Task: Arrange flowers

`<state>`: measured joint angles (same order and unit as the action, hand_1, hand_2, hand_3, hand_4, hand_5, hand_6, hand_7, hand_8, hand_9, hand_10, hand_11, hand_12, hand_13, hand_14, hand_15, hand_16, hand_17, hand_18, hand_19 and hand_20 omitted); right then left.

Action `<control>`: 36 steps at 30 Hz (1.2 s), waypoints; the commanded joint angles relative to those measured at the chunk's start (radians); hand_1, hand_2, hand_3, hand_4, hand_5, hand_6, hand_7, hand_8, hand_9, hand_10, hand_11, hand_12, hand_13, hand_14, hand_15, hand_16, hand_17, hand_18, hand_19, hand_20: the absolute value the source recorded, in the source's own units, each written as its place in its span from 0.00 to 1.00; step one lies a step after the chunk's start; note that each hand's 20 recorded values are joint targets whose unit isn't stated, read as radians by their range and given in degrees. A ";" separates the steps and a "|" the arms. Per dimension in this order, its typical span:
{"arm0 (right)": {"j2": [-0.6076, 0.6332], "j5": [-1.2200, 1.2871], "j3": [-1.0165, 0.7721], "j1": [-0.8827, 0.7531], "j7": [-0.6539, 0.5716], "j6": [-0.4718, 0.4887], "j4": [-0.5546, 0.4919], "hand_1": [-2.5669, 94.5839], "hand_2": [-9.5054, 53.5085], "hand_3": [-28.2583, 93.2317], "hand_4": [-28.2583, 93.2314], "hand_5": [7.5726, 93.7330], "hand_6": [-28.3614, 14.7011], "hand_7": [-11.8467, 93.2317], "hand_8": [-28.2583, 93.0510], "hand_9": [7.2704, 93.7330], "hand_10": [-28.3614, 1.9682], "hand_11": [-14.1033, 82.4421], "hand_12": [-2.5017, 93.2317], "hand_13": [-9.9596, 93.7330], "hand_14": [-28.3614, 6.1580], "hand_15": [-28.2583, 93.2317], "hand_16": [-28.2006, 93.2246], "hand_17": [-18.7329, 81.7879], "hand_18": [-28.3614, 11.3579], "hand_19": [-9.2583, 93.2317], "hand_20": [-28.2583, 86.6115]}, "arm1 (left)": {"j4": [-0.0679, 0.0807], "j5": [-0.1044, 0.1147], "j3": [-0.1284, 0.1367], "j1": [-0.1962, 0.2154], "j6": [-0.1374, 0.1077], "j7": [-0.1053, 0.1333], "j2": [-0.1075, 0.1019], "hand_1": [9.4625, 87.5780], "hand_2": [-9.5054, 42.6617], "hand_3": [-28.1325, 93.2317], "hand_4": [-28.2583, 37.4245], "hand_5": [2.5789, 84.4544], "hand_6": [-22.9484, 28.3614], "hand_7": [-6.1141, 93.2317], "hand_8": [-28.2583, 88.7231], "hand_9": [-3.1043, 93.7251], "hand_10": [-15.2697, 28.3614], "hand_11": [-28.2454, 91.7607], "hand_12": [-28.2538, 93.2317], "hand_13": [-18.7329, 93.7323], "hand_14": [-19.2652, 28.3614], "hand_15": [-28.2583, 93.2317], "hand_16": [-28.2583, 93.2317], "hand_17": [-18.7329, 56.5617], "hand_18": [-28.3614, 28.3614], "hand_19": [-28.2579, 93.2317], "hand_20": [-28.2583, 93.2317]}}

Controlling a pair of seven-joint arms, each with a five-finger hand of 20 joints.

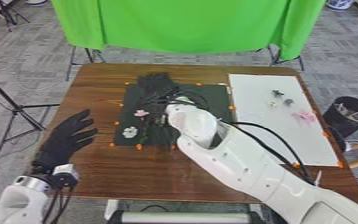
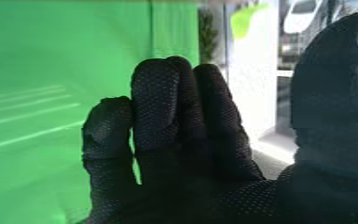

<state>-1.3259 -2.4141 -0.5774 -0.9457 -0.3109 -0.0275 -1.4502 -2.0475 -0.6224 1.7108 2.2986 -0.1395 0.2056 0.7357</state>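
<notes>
Black right robot hand [image 1: 158, 84], released, was over dark mat [image 1: 215, 95]; white flower [image 1: 129, 132] lay there; left robot hand [image 1: 62, 141] was released, fingers spread.

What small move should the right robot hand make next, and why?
Probably a swing to the right, toward the pink flower on the white board. The right robot hand is open, fingers straight, at the far part of the dark mat, and a white flower already lies at the mat's near left part.
</notes>
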 commanded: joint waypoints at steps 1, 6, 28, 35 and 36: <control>0.228 0.012 -0.077 -0.007 -0.048 -0.021 -0.047 0.30 0.00 0.96 0.00 0.35 0.57 0.46 0.10 0.43 0.52 0.45 0.25 0.56 0.55 0.86 0.43 0.42 0.22 0.92 0.69 | -0.015 0.017 0.020 0.059 -0.032 0.021 0.024 0.21 0.18 0.81 0.06 0.29 0.50 0.27 0.15 0.28 0.63 0.40 0.36 0.35 0.75 0.49 0.23 0.12 0.91 0.60 0.30; 0.402 0.013 -0.254 -0.146 -0.052 0.060 -0.184 0.30 0.00 0.96 0.00 0.34 0.57 0.46 0.10 0.42 0.50 0.45 0.25 0.55 0.54 0.86 0.42 0.41 0.22 0.92 0.69 | -0.022 0.020 0.031 0.080 -0.037 0.022 0.031 0.21 0.19 0.81 0.06 0.29 0.50 0.27 0.15 0.28 0.63 0.40 0.36 0.35 0.75 0.49 0.23 0.12 0.91 0.60 0.30; 0.682 0.080 -0.796 -0.717 -0.262 0.132 -0.347 0.28 0.00 0.96 0.00 0.32 0.54 0.43 0.12 0.41 0.46 0.39 0.25 0.53 0.52 0.84 0.40 0.40 0.21 0.90 0.70 | -0.030 0.009 0.059 0.118 -0.028 0.012 0.053 0.21 0.19 0.81 0.06 0.29 0.50 0.27 0.15 0.28 0.63 0.40 0.36 0.35 0.76 0.49 0.23 0.12 0.91 0.60 0.30; 0.696 0.051 -0.817 -0.789 -0.250 0.109 -0.348 0.27 0.00 0.95 0.00 0.35 0.54 0.43 0.12 0.42 0.48 0.40 0.25 0.54 0.53 0.85 0.40 0.40 0.21 0.90 0.70 | -0.030 0.007 0.059 0.118 -0.024 0.010 0.055 0.21 0.18 0.81 0.06 0.29 0.50 0.27 0.15 0.28 0.63 0.40 0.36 0.35 0.76 0.49 0.23 0.12 0.91 0.60 0.30; 0.697 0.053 -0.812 -0.788 -0.255 0.108 -0.345 0.27 0.00 0.95 0.00 0.35 0.54 0.44 0.12 0.42 0.48 0.40 0.25 0.54 0.53 0.85 0.40 0.40 0.20 0.90 0.70 | -0.029 0.005 0.059 0.117 -0.021 0.007 0.057 0.21 0.18 0.81 0.06 0.29 0.50 0.27 0.15 0.28 0.63 0.40 0.36 0.35 0.76 0.49 0.23 0.12 0.91 0.60 0.30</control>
<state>-0.6412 -2.3317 -1.3976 -1.6737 -0.5600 0.0842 -1.7985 -2.0740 -0.6093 1.7660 2.4071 -0.1723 0.2266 0.7811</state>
